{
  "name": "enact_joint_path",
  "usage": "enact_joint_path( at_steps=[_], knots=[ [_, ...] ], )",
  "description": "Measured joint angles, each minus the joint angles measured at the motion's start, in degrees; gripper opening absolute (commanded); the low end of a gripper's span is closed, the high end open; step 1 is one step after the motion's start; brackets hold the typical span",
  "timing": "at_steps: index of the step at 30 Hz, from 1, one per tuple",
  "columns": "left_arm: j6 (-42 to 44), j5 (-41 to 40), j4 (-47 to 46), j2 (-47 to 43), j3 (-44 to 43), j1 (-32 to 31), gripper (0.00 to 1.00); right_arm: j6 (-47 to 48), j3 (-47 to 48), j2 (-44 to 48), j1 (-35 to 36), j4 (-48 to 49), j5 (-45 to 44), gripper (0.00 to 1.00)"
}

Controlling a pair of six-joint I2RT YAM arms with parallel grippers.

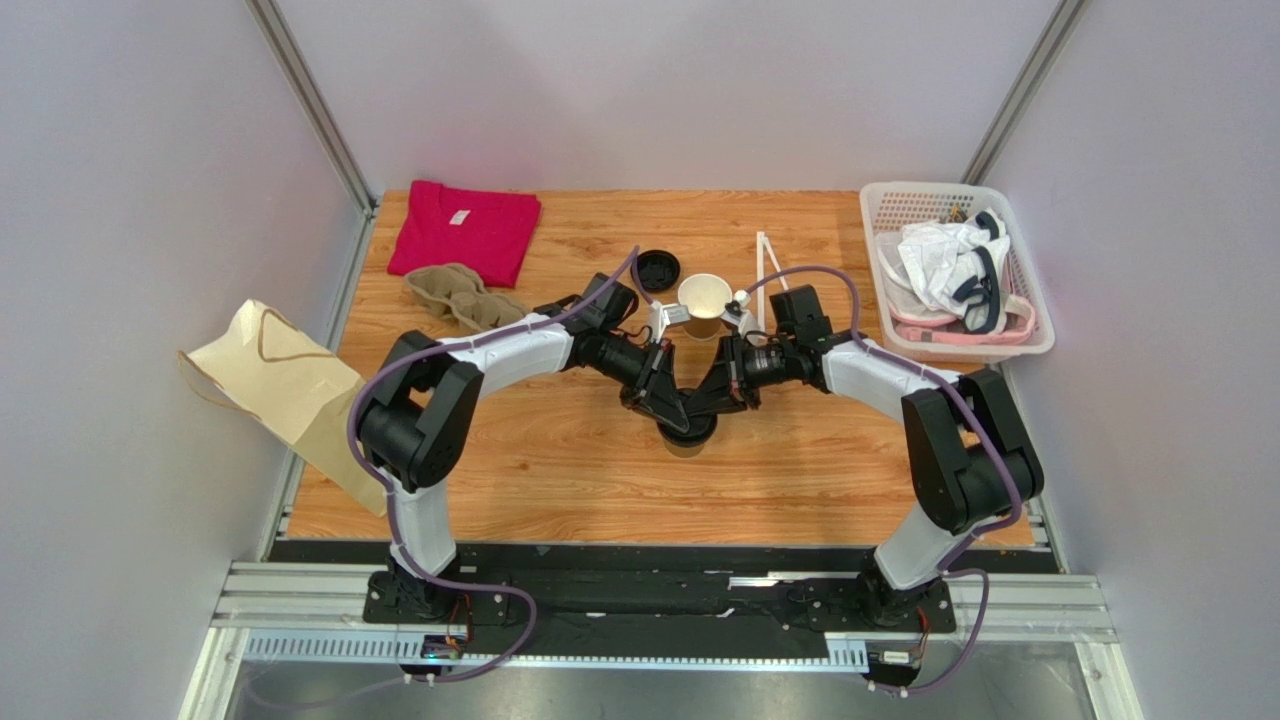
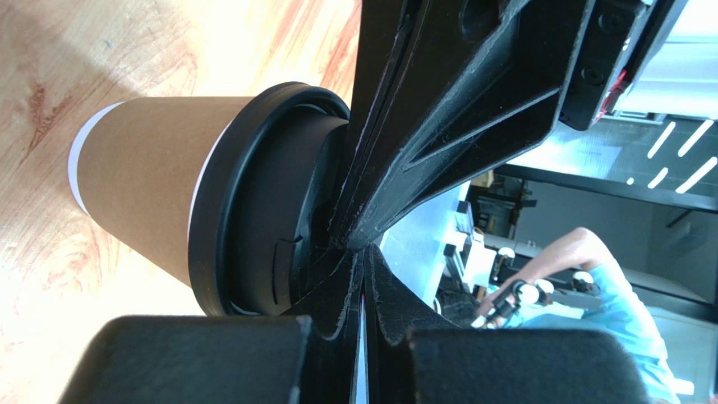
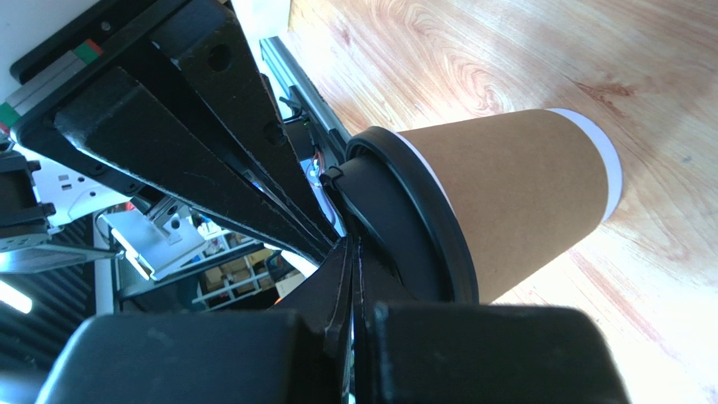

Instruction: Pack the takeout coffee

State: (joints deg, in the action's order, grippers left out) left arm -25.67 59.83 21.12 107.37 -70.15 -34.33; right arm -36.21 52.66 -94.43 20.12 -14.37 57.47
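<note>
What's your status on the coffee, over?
Left hand and right hand shut, tips against the black lid. Takeout coffee upright mid-table, lidded. Open paper cup and loose lid behind, clear.

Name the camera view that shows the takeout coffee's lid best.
Left wrist: the lid shows its rim, raised top and sip tab. Right wrist shows mostly the rim; top external only a dark sliver beneath the jaws.
</note>
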Motion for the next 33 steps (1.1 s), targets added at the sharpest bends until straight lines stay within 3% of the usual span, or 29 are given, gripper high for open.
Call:
enact_joint_path(
  at_steps=[13,33],
  knots=[
    [-1.05,3.17,-0.37,2.05,-0.22,1.07,0.05,-0.04,-0.55,-4.50,-1.95,4.44,6.67,0.00],
    [-1.07,0.96,4.17,2.89,-2.56,1.05,0.03,0.26,-0.98,-8.57,-3.45,9.40,13.53,0.00]
  ],
)
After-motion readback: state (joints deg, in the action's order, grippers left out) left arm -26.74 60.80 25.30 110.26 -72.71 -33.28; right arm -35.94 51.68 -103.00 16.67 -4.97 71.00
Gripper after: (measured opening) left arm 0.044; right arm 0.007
